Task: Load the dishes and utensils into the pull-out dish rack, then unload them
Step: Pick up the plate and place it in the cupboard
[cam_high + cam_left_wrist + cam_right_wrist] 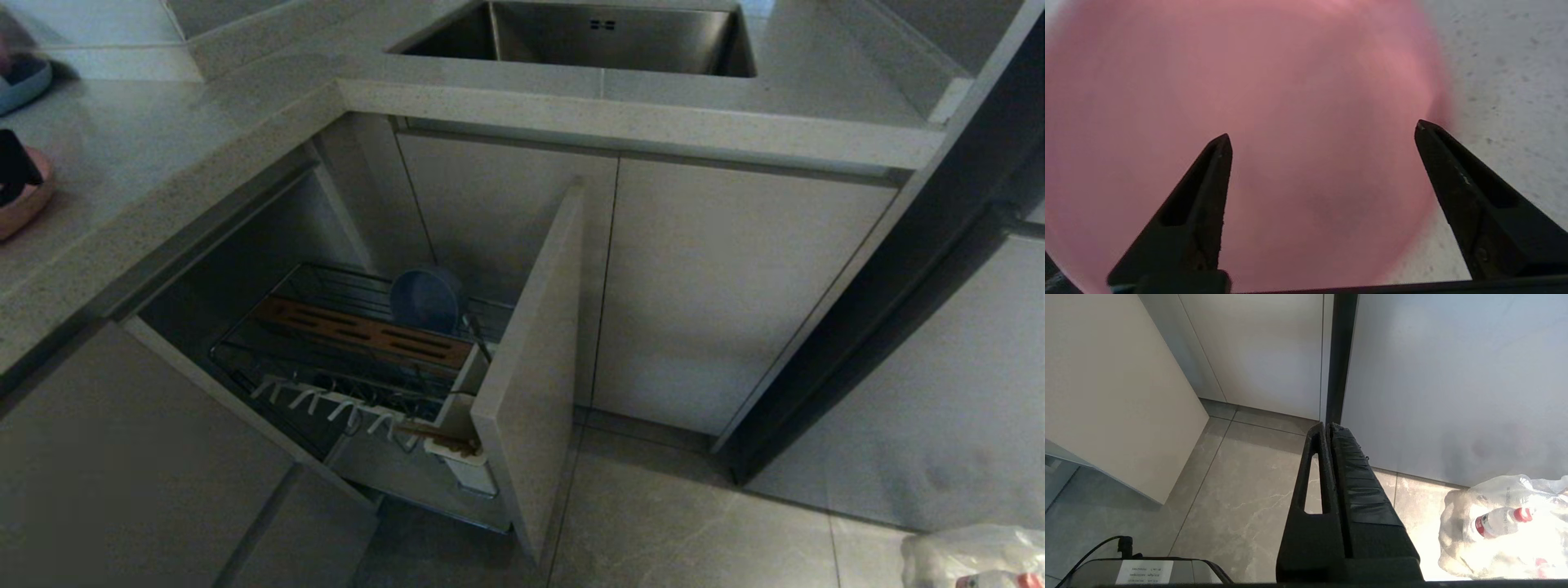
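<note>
Your left gripper (1323,130) is spread wide over the pink plate (1241,134), which lies flat on the speckled countertop (1506,61); whether the fingertips (1221,143) touch the plate you cannot tell, and nothing is pinched. In the head view that gripper sits at the far left edge on the plate's rim.

Your right gripper (1328,425) is pressed together, empty, above the floor tiles (1241,490) near a plastic bag of bottles (1498,522).

The dish rack (359,367) is pulled out beside its door front (531,367). The blue-grey bowl (426,299) stands in it, and the chopsticks (437,435) rest in the white cup (465,465).

A label near the right wrist is too small to read.
</note>
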`<state>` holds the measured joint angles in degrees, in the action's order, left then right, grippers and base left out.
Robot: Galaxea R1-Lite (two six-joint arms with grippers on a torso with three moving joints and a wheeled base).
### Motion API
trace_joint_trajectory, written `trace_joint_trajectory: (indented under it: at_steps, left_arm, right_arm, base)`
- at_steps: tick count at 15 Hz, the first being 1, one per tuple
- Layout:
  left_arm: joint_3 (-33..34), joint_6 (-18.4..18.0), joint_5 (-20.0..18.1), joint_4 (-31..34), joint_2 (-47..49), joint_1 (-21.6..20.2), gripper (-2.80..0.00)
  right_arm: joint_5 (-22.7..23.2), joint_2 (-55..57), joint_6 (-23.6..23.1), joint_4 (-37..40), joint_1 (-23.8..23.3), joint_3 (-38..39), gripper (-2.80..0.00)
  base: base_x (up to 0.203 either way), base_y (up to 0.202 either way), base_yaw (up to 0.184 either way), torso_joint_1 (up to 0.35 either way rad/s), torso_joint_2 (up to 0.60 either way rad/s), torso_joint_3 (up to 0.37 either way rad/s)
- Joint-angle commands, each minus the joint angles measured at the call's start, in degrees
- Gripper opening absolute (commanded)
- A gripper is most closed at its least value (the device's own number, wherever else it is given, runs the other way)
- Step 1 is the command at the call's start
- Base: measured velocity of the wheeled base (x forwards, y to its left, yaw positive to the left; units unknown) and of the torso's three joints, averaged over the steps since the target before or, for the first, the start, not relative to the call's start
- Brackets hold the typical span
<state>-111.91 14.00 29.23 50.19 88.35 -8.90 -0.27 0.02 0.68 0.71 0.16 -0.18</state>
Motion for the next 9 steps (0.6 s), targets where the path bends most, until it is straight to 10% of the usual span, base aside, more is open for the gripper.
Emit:
trace_joint_trajectory:
  at_steps: [1, 9]
  left_arm:
    - [0.0, 1.0, -0.6, 0.5, 1.1, -1.1, 0.0]
    - [-0.1, 1.9, -0.7, -2.2, -0.9, -1.2, 0.0]
  right_arm:
    - [0.0, 0.0, 0.0, 0.0, 0.0, 0.0, -2.8]
    - [0.0, 0.0, 0.0, 0.0, 0.0, 0.0, -2.8]
  base:
    - [0.0, 0.0, 0.0, 0.0, 0.0, 0.0]
    - [0.0, 0.0, 0.0, 0.0, 0.0, 0.0]
